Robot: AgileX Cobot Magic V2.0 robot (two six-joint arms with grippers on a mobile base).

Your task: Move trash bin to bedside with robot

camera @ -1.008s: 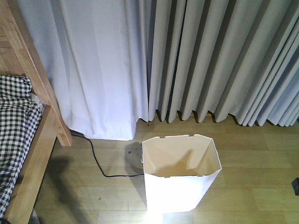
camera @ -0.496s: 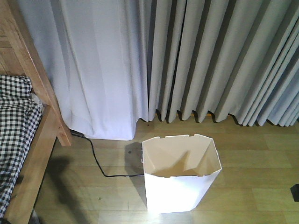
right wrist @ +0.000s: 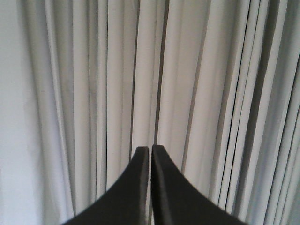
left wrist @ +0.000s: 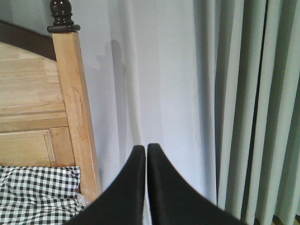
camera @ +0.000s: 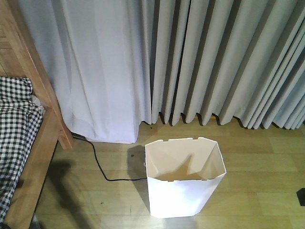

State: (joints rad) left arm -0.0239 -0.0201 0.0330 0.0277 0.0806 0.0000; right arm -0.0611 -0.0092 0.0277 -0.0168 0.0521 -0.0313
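Note:
The white trash bin (camera: 183, 188) stands upright on the wooden floor in the front view, low and centre, cream inside and empty. The bed (camera: 45, 138) with its light-brown wooden frame and black-and-white checkered bedding (camera: 14, 129) is at the left edge, about a bin's width from the bin. The bed also shows in the left wrist view (left wrist: 70, 108). My left gripper (left wrist: 146, 149) is shut and empty, held up facing the white curtain beside the bedpost. My right gripper (right wrist: 150, 149) is shut and empty, facing grey curtain folds. Neither gripper touches the bin.
Grey and white curtains (camera: 190, 62) hang to the floor behind the bin. A black cable (camera: 102, 169) runs across the floor from under the curtain toward the bin's left side. A small dark object (camera: 301, 196) sits at the right edge.
The view has not shifted; the bin sits at the same place in frame and the glare on its front has faded. The dark object at the right edge moved slightly down in frame.

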